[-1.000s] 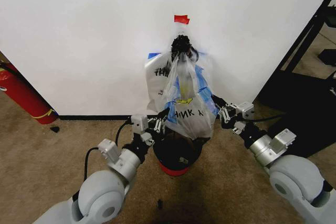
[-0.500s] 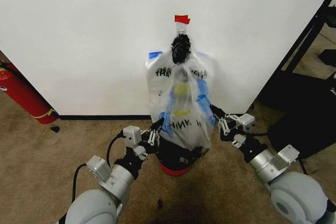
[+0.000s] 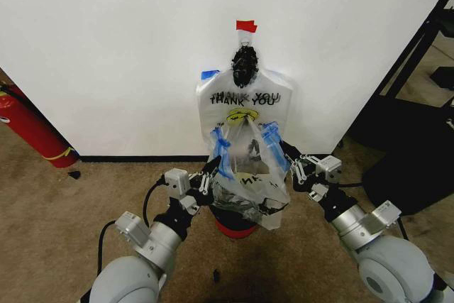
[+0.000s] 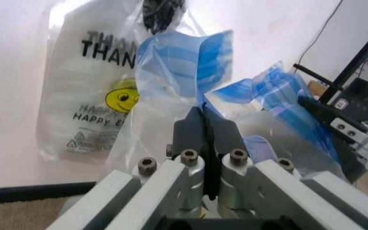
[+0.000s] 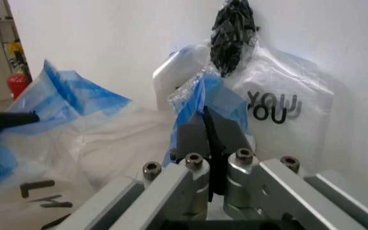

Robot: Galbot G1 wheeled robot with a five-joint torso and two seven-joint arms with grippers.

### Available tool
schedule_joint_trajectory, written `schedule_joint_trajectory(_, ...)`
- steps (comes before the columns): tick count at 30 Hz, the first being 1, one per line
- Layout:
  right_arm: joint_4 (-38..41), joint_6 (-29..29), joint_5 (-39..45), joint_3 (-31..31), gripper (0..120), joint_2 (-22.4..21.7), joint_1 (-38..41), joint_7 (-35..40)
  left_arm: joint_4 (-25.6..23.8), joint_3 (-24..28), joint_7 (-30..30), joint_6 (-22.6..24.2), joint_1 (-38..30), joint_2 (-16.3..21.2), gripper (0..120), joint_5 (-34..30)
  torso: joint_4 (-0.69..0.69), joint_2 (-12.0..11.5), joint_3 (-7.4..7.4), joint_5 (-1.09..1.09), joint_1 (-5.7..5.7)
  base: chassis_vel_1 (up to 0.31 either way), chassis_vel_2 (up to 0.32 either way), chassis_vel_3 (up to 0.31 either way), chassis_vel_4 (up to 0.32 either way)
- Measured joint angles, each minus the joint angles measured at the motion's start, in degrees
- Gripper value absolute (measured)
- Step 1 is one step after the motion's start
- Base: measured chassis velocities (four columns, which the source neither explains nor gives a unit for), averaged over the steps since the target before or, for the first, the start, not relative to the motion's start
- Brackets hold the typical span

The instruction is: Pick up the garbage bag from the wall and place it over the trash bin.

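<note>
The garbage bag [image 3: 250, 184] is a thin see-through bag with blue-printed handles, stretched open between my two grippers just above the trash bin [image 3: 240, 229]. Of the bin, the red base and some black mesh show under the plastic. My left gripper [image 3: 213, 169] is shut on the bag's left handle [image 4: 184, 67], with my right gripper [image 3: 289, 165] shut on the right handle [image 5: 204, 98]. In the left wrist view the black fingers [image 4: 193, 129] pinch the blue plastic. The right wrist view has that arm's fingers [image 5: 193, 132] pinching it too.
More "THANK YOU" bags [image 3: 245, 104] with a yellow smiley hang on the white wall from a black hook [image 3: 245, 62] under red tape [image 3: 246, 26]. A red fire extinguisher [image 3: 28, 129] leans at the left. A black rack [image 3: 418, 69] stands at the right. The floor is brown carpet.
The held bag has come off the hook and dropped, and its mouth has spread open between the grippers over the bin. The lettering of the bags left on the wall is uncovered.
</note>
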Motion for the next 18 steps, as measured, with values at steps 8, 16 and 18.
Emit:
schedule_joint_trajectory(8, 0.28, -1.06, 0.96, 1.37, 0, -0.86, 0.59, 0.58, 2.11, 2.13, -0.08, 0.15, -0.84, -2.95, 0, -0.19, 0.00, 0.00, 0.00, 0.00, 0.00, 0.000, 0.000, 0.000, 0.000)
schedule_joint_trajectory(16, -0.74, -0.92, 1.13, 1.39, 0, -0.82, 0.62, 0.55, 4.22, 3.05, -0.23, 0.23, -1.52, -4.16, 0, -0.58, 0.00, 0.00, 0.00, 0.00, 0.00, 0.000, 0.000, 0.000, 0.000)
schedule_joint_trajectory(18, -1.48, -0.50, 0.67, 0.90, 0, -0.33, 0.58, 0.47, 4.83, 3.06, -0.22, 0.08, -1.53, -4.34, 0, -0.41, 0.00, 0.00, 0.00, 0.00, 0.00, 0.000, 0.000, 0.000, 0.000)
